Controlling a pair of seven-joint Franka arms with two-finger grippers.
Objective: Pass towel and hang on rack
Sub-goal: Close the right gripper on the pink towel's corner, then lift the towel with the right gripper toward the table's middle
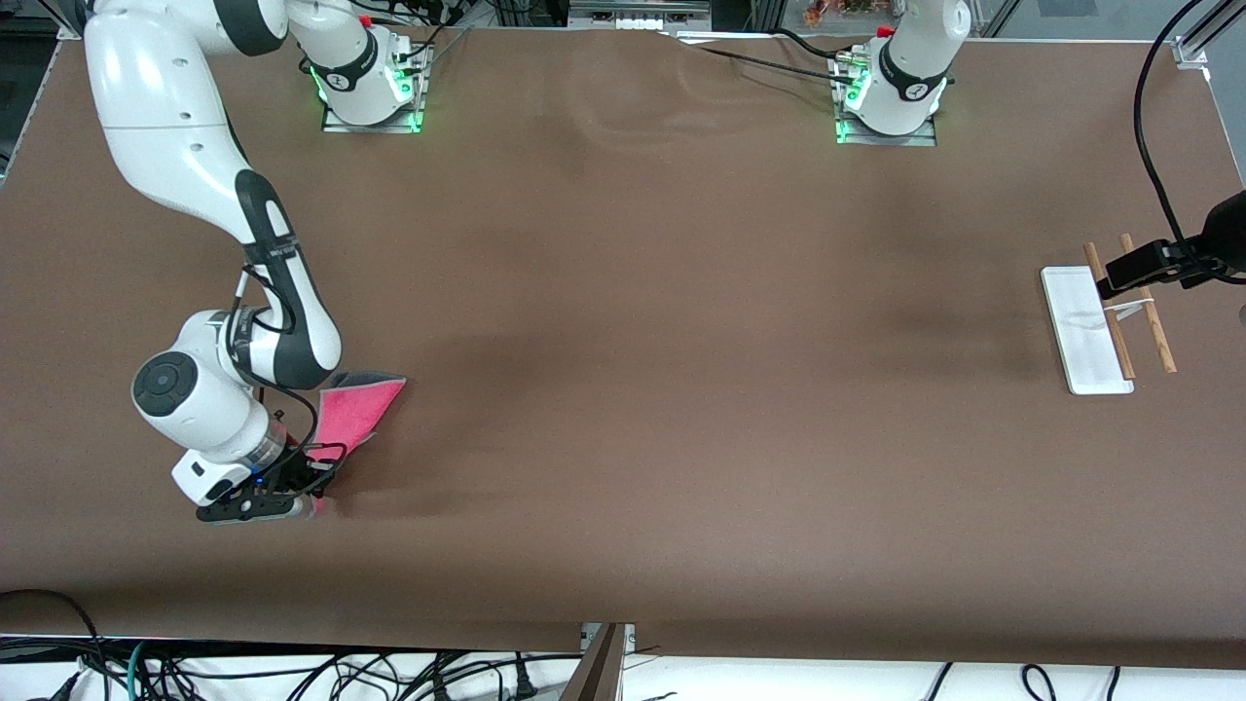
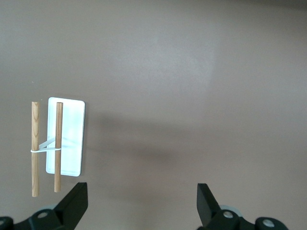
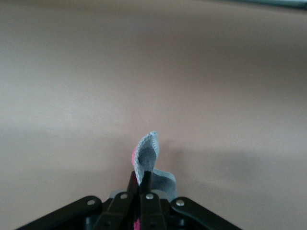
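Right gripper (image 1: 310, 498): low at the right arm's end of the desk (image 1: 623, 389), jaws pinched tight on one edge of the towel (image 1: 352, 409).
Towel: pink on top, gray under, held at one end.
Left gripper (image 2: 141, 203): up over the rack (image 1: 1085, 331), jaws wide open, holding nothing.
Rack: white base with two brown rods, at the left arm's end of the desk.

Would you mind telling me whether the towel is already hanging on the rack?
No, the towel lies at the right arm's end of the table, pinched in the right gripper, while the rack stands bare at the left arm's end.
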